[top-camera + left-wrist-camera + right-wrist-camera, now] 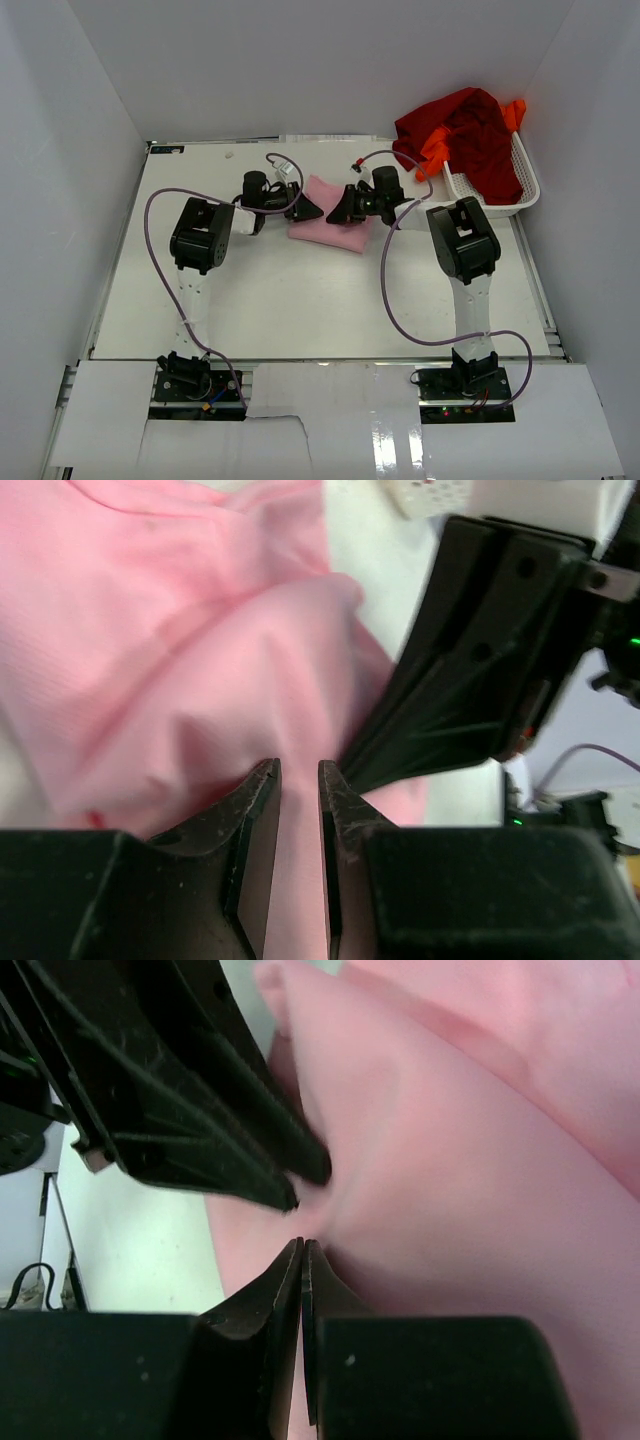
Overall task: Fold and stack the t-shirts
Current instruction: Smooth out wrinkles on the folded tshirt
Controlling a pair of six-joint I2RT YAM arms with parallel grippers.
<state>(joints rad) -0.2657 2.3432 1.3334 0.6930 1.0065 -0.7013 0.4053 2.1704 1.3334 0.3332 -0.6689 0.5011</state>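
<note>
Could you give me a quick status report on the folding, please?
Tools: right tool shut on pink t-shirt; left tool nearly closed beside it, grip unclear. Heaped over basket: dark red t-shirt, orange t-shirt.

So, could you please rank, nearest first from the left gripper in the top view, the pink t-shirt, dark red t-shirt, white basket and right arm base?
1. pink t-shirt, touching the left gripper, mid-table.
2. dark red t-shirt and white basket, back right; too close to call.
3. right arm base, near edge.
</note>
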